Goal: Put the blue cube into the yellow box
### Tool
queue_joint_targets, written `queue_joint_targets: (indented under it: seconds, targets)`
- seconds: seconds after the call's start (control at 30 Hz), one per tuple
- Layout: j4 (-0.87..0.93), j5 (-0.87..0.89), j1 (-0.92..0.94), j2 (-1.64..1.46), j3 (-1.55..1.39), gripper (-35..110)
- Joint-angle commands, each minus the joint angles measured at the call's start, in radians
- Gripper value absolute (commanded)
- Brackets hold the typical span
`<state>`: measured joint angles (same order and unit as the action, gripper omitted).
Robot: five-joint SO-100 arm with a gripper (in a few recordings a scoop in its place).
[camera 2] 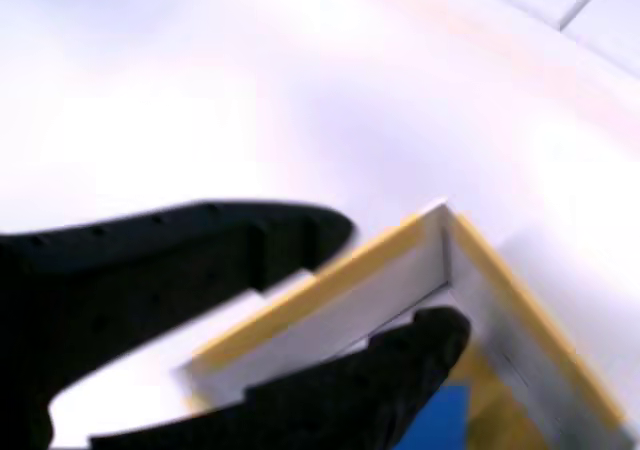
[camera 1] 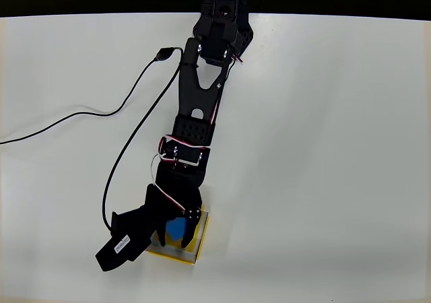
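The yellow box [camera 1: 200, 241] sits near the table's front edge, and in the wrist view its corner [camera 2: 445, 232] shows pale walls with a yellow rim. The blue cube [camera 1: 176, 229] lies inside the box, partly covered by the arm. In the wrist view the blue cube [camera 2: 442, 420] peeks out below the lower finger, beside the yellow floor. My gripper [camera 1: 174, 237] hangs right over the box, open. In the wrist view the gripper [camera 2: 405, 280] has its jaws apart astride the box wall, and nothing is held between them.
A black cable [camera 1: 114, 156] runs from the arm's upper part down the left side and off to the left edge. The white table [camera 1: 323, 148] spreads wide on the right. Its back edge lies along the top, behind the arm's base [camera 1: 222, 13].
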<state>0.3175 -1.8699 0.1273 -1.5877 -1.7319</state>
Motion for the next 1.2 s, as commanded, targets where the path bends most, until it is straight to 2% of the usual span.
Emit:
queue_joint_targets:
  seconds: [0.0,0.1,0.27,0.57,0.73,0.87,1.17]
  targets:
    - [0.025,-0.021,-0.018,-0.325,-0.140,7]
    - [0.031,-0.025,-0.057,-0.448,-0.296,0]
    - [0.069,0.006,-0.166,-0.687,-0.565,0]
    - [0.388,0.117,-0.342,-1.144,-0.945,0]
    - [0.460,0.077,-0.313,-1.491,-1.252,0]
    - [0.598,0.060,-0.261,-1.675,-1.385,0]
    - [0.937,0.132,-0.186,-1.758,-1.414,0]
